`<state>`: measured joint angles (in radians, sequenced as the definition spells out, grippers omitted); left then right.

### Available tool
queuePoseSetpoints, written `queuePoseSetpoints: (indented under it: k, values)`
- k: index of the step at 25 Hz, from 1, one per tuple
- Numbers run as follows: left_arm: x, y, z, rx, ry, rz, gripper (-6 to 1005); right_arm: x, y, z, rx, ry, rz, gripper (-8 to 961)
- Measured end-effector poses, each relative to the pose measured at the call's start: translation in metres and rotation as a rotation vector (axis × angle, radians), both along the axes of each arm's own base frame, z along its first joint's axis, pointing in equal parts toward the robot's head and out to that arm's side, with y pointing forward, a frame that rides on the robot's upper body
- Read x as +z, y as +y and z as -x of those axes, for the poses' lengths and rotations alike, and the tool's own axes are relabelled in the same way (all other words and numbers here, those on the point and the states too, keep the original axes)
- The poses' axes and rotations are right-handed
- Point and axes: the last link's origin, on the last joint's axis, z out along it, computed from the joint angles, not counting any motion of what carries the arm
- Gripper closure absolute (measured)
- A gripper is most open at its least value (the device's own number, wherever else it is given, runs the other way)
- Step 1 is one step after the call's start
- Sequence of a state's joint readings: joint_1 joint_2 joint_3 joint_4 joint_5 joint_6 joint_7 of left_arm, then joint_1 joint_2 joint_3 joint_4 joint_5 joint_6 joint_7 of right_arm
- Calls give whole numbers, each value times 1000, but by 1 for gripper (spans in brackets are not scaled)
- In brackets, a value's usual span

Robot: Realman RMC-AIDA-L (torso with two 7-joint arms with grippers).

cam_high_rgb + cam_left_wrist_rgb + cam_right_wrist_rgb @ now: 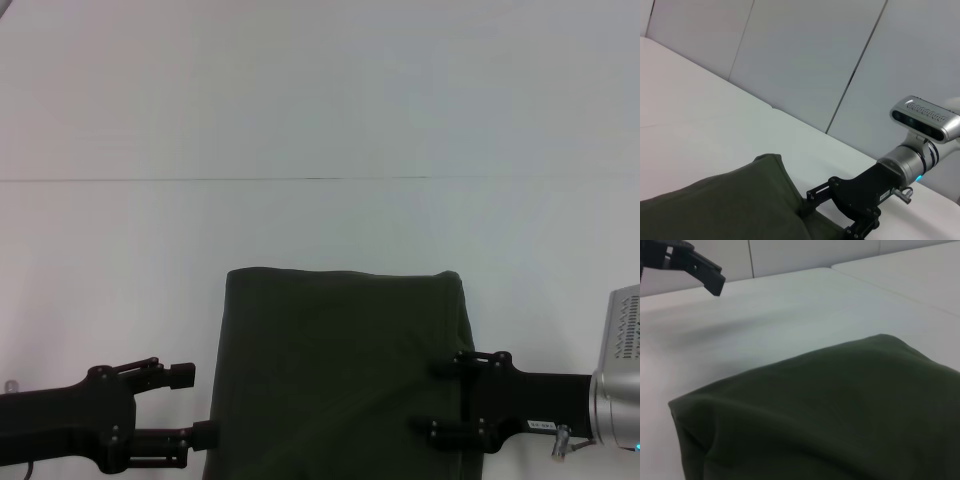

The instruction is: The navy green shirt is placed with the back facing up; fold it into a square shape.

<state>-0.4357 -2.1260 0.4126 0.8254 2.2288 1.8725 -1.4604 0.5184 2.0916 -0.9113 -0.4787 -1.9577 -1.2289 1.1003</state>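
The navy green shirt (pixel 330 370) lies folded into a compact dark olive block at the near middle of the white table (pixel 320 120), plain side up. My left gripper (pixel 195 405) is open just off the shirt's left edge, its lower finger close to the cloth. My right gripper (pixel 437 398) is open too, its two fingers spread over the shirt's right edge. The left wrist view shows the shirt (pixel 725 205) with a right-gripper finger (pixel 821 190) at its right edge. In the right wrist view the shirt (pixel 830 405) fills the foreground, and a left-gripper finger (pixel 705 272) hangs beyond it.
A thin seam (pixel 300 180) runs across the table behind the shirt. Bare white tabletop spreads beyond and to both sides. Pale wall panels (pixel 805 55) stand behind the table.
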Motion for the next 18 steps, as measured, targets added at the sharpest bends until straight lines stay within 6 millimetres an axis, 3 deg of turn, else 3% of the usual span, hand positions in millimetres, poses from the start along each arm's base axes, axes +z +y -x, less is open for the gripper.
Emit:
queuePoseSetpoints:
  k: [12, 18]
  values:
    - [0, 2, -1, -2, 2, -4, 65, 13, -8, 6, 70, 96, -49, 153]
    - [1, 3, -2, -4, -2, -11, 65, 17, 0, 16, 81, 165, -124, 154]
